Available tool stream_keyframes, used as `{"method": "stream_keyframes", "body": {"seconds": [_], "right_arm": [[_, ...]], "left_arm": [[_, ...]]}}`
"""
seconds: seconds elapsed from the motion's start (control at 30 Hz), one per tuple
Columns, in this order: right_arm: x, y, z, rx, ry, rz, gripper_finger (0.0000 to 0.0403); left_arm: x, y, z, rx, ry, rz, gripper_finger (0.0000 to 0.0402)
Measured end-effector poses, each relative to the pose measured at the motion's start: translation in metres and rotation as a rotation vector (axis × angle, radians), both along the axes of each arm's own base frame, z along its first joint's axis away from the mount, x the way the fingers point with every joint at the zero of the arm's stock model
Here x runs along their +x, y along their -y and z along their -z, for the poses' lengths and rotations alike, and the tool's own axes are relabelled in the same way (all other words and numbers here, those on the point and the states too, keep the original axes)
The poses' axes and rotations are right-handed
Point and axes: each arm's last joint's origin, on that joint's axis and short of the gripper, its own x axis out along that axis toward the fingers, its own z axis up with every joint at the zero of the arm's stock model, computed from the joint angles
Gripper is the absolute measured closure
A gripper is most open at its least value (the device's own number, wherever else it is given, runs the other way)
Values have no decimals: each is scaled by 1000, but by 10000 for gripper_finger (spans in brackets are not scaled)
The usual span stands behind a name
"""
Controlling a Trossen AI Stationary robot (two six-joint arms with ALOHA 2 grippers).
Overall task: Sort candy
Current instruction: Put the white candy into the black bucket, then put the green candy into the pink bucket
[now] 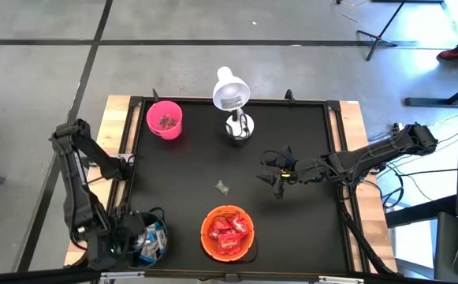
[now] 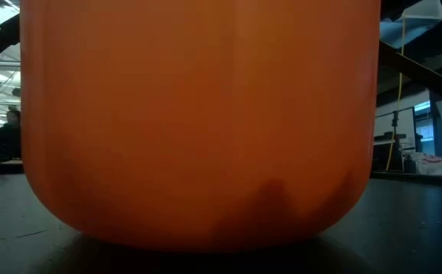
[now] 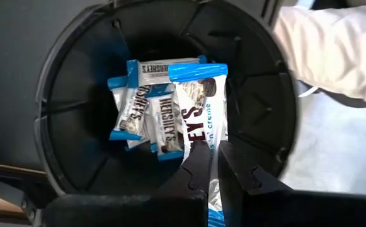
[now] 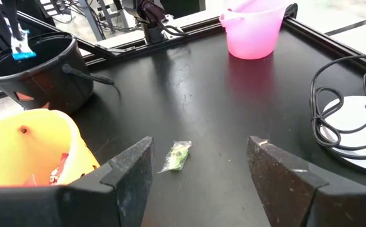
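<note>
Over the black bucket (image 1: 146, 241) at the desk's near left corner, the left tool (image 3: 209, 165) hangs with its fingers pinched on a blue-and-white wrapped candy (image 3: 203, 110), which dangles just above the pile of the same sort (image 3: 146, 107) lying on the bucket's floor. Out toward the middle of the desk (image 1: 307, 229), the right tool (image 4: 198, 161) hovers low with its jaws spread wide and nothing between them, lined up on a single greenish wrapped candy (image 4: 176, 156) that lies flat on the black mat. Red candies (image 1: 227, 229) fill the orange bowl (image 1: 206, 237) at the near edge, and a few pinkish ones sit in the pink cup (image 1: 164, 119) at the far left.

The risk on the left looks small but real: the wrapper is thin and slick, so on release it may cling to a finger and ride back out of the bucket, or catch the rim if the arm drifts before letting go.

The right side seems trickier. That lone sweet is flat against the mat, so the fingertips could close above it and come up empty, or nudge it sideways and skid it off. Coming down too hard would jam the tips into the mat. The lamp's cable (image 4: 334, 107) lies just beside the right tool's path, and a wide swing toward the cup could snag it and drag the lamp (image 1: 232, 99).
</note>
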Motion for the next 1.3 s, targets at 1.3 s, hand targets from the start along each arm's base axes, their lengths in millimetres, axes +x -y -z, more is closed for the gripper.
{"method": "stream_keyframes", "body": {"seconds": [1.3], "right_arm": [[0,0,0,26,5,4,157]], "left_arm": [[3,-56,-47,533,722,9,280]]}}
